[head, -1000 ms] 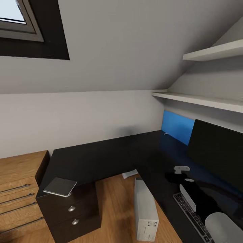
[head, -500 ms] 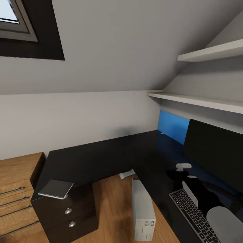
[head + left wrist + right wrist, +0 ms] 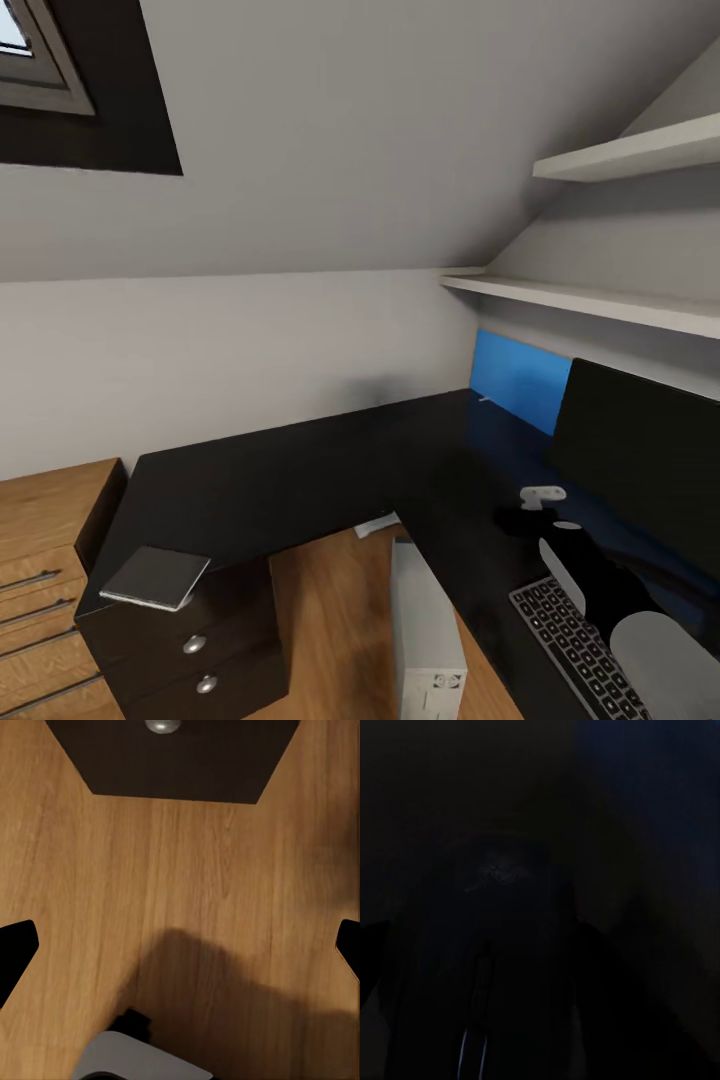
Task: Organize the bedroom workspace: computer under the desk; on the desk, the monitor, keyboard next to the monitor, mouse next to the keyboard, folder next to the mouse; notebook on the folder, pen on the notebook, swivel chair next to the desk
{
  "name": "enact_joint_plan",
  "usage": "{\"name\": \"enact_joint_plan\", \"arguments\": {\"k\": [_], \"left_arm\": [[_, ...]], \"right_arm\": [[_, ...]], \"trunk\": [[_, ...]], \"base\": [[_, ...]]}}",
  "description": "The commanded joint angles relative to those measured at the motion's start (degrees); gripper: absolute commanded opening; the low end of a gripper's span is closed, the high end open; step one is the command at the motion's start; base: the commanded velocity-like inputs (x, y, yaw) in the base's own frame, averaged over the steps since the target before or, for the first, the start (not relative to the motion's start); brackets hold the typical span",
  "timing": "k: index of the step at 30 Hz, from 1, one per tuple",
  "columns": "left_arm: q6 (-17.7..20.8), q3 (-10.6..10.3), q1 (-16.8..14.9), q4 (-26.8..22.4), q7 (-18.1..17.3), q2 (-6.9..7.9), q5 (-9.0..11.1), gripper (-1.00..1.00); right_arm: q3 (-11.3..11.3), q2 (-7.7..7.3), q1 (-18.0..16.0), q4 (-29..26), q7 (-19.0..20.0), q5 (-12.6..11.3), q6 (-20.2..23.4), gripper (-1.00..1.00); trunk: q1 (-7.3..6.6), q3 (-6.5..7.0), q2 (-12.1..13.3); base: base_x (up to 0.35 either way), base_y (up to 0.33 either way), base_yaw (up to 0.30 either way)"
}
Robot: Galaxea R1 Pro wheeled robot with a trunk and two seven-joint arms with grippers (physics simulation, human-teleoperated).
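Observation:
The black monitor (image 3: 640, 465) stands on the black L-shaped desk (image 3: 300, 470) at the right, with the keyboard (image 3: 575, 650) in front of it. On the wooden floor in the desk's inner corner stands the grey computer tower (image 3: 425, 640). A grey notebook (image 3: 155, 578) lies on the dark drawer unit (image 3: 190, 640). My right arm reaches over the desk beside the keyboard, and its gripper (image 3: 535, 505) hangs just above the desktop. The right wrist view is very dark, with a rounded black mouse-like shape (image 3: 502, 945) close under the fingers. My left gripper (image 3: 180, 945) is open above the floor.
A wooden chest of drawers (image 3: 45, 560) stands at the left. White shelves (image 3: 600, 295) run along the right wall above a blue panel (image 3: 520, 380). A small white object (image 3: 375, 525) lies on the floor under the desk. The sloped ceiling hangs low.
The whole head view has shifted, so the drawer unit and notebook sit further left and lower in the picture. The right arm holds the same pose over the desk.

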Motion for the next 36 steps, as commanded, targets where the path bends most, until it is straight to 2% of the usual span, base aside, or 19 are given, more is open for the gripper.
{"name": "enact_joint_plan", "arguments": {"k": [1,4,8,11,12,16,24,29,36], "left_arm": [[0.2,-0.2,0.0,-0.1,0.5,0.04,0.3,1.00],[0.2,-0.2,0.0,-0.1,0.5,0.10,0.3,1.00],[0.3,-0.2,0.0,-0.1,0.5,0.22,0.3,1.00],[0.3,-0.2,0.0,-0.1,0.5,0.24,0.4,1.00],[0.3,-0.1,0.0,-0.1,0.5,0.31,0.4,1.00],[0.3,-0.1,0.0,-0.2,0.5,0.32,0.4,1.00],[0.4,-0.1,0.0,-0.1,0.5,0.32,0.5,1.00],[0.4,-0.1,0.0,-0.1,0.6,0.32,0.5,1.00],[0.5,-0.1,0.0,-0.1,0.5,0.32,0.5,1.00]], "right_arm": [[0.2,-0.06,-0.1,1.0,-0.3,-0.6,0.4,-1.00],[0.2,-0.04,-1.5,5.3,-0.3,-0.7,0.6,-1.00],[0.2,0.02,-6.2,14.3,-0.3,-0.6,0.6,-1.00],[0.1,0.00,-6.6,15.2,-0.4,-0.6,1.1,-1.00],[0.2,0.10,-6.8,15.7,-0.5,-0.6,4.4,-1.00],[0.3,1.19,-6.8,15.7,-0.7,-0.4,6.9,-1.00],[0.4,1.88,-6.8,15.8,-0.9,-0.3,8.3,-1.00],[0.4,1.97,-7.6,18.1,-2.0,2.4,8.3,-1.00],[0.4,2.41,-7.8,18.6,-3.6,3.1,8.1,-1.00]], "trunk": [[0.04,-0.08,0.0],[0.04,-0.08,0.0],[0.04,-0.08,0.0],[0.04,-0.08,0.0],[0.26,-0.26,-0.5],[1.13,-0.98,-2.1],[2.89,-2.41,-5.3],[3.99,-3.31,-7.3],[5.53,-4.57,-10.1]], "base": [[0.306,0.000,0.000],[0.310,0.000,0.000],[0.151,0.000,0.000],[0.014,0.000,0.000],[0.001,0.000,0.000],[0.000,0.000,0.000],[0.000,0.000,0.000],[0.000,0.000,0.000],[0.000,0.000,0.000]]}}
